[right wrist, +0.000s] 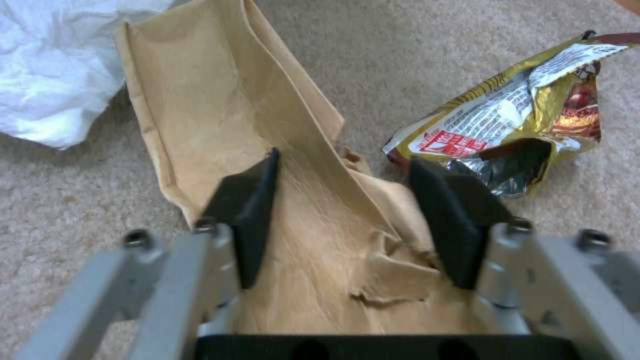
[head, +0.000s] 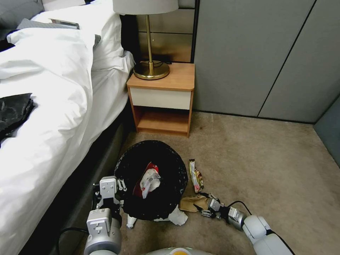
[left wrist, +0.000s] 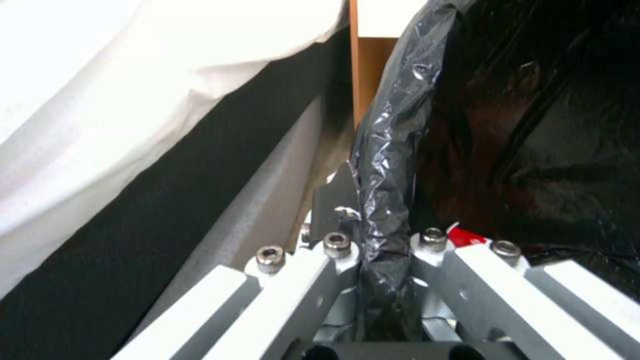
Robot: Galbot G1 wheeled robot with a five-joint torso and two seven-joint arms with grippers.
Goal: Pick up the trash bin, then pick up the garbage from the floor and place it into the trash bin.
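The trash bin (head: 166, 198), lined with a crinkly black bag, hangs tilted just above the floor (head: 269, 170) beside the bed. My left gripper (head: 119, 185) is shut on its near-left rim (left wrist: 383, 165). A red-and-white wrapper (head: 148, 180) lies inside. My right gripper (head: 205, 207) is low over a brown paper scrap (head: 191, 203), open, with the scrap (right wrist: 220, 100) lying between its black pads (right wrist: 247, 200). A yellow snack wrapper (head: 196, 179) lies just beyond on the carpet, beside one finger (right wrist: 520, 125). Crumpled white paper (head: 177, 216) pokes out under the bin and shows near the scrap (right wrist: 53, 65).
The bed (head: 53, 106) with a white duvet fills the left, with a black plastic sheet (head: 14, 109) on it. A wooden nightstand (head: 163, 102) with a brass lamp (head: 150, 69) stands behind the bin. Grey wall panels (head: 255, 53) close the back. Open carpet stretches to the right.
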